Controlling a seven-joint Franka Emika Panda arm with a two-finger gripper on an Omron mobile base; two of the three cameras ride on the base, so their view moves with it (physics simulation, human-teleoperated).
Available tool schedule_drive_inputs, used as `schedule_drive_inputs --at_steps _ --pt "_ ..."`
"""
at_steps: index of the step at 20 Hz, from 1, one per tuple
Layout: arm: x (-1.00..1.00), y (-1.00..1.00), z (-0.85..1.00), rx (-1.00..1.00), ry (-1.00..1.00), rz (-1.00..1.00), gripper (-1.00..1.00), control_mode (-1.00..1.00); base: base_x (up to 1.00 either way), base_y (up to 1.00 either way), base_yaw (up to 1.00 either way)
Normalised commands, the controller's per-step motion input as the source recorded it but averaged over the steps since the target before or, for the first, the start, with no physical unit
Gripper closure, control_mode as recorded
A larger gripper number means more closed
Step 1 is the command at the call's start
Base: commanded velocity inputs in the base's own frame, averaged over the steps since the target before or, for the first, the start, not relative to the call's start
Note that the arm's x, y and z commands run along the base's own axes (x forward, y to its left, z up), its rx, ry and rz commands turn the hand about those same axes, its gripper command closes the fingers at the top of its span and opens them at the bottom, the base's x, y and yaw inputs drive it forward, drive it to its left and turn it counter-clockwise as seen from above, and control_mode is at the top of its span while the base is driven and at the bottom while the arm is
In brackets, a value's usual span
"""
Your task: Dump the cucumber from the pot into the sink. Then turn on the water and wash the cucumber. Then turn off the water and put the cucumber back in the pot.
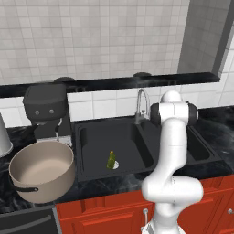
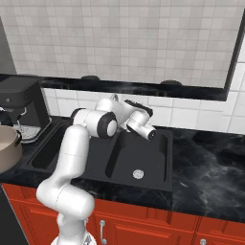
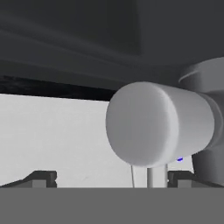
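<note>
Cucumber (image 1: 110, 159) stands tilted in left basin of sink (image 1: 87, 157), by round silver drain (image 1: 115, 164); short yellowish-green stick, darker at lower end. Pot (image 1: 42, 171) sits on counter at sink's left edge, interior pale, nothing visible inside, dark handle at front. Gripper (image 3: 112, 177) released, fingers wide apart, right at faucet handle (image 3: 148, 123) behind sink's back edge.

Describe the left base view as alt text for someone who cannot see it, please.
A small yellowish-green cucumber stands by the drain in the left basin of a black double sink, with a silver gooseneck faucet behind. A white robot arm rises before the right basin; a large empty beige pot and black coffee machine stand left.
</note>
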Motion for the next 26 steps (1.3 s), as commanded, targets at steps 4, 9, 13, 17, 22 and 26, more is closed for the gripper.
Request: schedule_drive_inputs --at_steps 4,9,13,17,22,26 --pt "0.31 -0.03 -0.14 0.0 0.0 -0.05 -1.0 -1.0 0.0 0.0 0.0" --pt "0.28 0.0 -0.13 0.0 0.0 -0.06 1.0 -1.0 0.0 0.0 0.0" --pt "0.21 0.0 -0.12 0.0 0.0 -0.07 1.0 -1.0 0.0 0.0 0.0" --pt "0.03 -0.2 -0.14 0.02 0.0 -0.07 1.0 -1.0 0.0 0.0 0.0" --pt "0.0 -0.34 -0.18 0.05 0.02 -0.07 1.0 -1.0 0.0 0.0 0.0" --pt "0.0 -0.39 -0.21 0.09 0.08 -0.07 1.0 -1.0 0.0 0.0 0.0"
